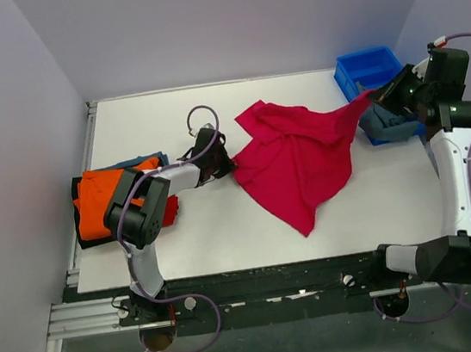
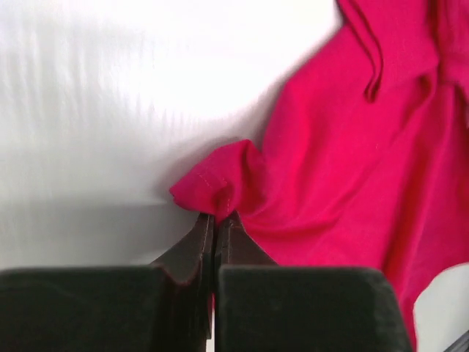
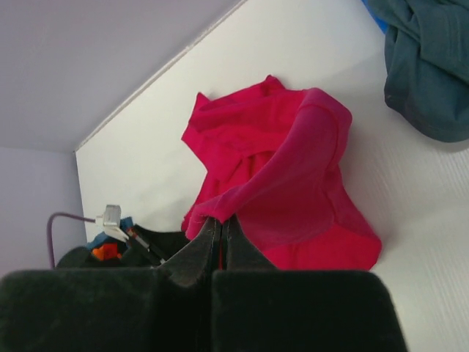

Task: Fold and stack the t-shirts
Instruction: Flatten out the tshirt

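Note:
The large crimson-pink t-shirt lies crumpled in the middle of the white table. My left gripper is shut on its left edge, low at the table; the left wrist view shows the cloth pinched at my fingertips. My right gripper is shut on its right corner and holds it raised and stretched beside the bin; the right wrist view shows the shirt hanging from my jaws. A stack with an orange t-shirt on top, over black, blue and red ones, sits at the left edge.
A blue plastic bin stands at the back right. A grey-blue t-shirt lies bunched in the front part of the bin, under my right wrist; it also shows in the right wrist view. Walls close the table at the back and sides.

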`<state>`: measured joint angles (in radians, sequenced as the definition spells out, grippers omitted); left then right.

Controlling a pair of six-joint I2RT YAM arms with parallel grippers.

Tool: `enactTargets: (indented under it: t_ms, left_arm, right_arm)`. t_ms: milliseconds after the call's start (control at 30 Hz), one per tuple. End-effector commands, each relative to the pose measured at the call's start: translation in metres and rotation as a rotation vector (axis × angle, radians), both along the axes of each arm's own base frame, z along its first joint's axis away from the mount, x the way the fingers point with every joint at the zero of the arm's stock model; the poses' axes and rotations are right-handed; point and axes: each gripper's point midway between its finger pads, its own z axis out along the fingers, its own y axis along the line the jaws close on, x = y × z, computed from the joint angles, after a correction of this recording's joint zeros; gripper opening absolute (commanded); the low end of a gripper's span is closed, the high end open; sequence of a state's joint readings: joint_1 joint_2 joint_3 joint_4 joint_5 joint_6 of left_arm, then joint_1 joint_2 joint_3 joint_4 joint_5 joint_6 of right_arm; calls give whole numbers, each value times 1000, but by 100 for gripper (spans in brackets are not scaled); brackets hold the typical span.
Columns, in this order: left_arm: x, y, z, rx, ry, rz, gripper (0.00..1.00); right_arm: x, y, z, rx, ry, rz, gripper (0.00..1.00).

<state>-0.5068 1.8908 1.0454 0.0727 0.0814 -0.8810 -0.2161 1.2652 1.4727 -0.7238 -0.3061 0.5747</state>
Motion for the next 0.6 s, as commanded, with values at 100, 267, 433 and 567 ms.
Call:
enactTargets:
  t_ms: [100, 267, 433, 567]
  left_arm:
    - [92, 103, 8, 180, -6, 278, 0]
    - [173, 150, 58, 295, -53, 298, 54]
    - [158, 138, 96, 406, -51, 231, 99]
    - [98, 132, 91, 302, -51, 228, 99]
  right_arm:
    - [-28, 23, -35, 52, -4, 100, 1]
    - [-44, 8, -65, 12, 35, -12, 1]
    - [-50, 13, -90, 33, 71, 11, 1]
    - [-56, 19, -116, 44, 110, 42, 1]
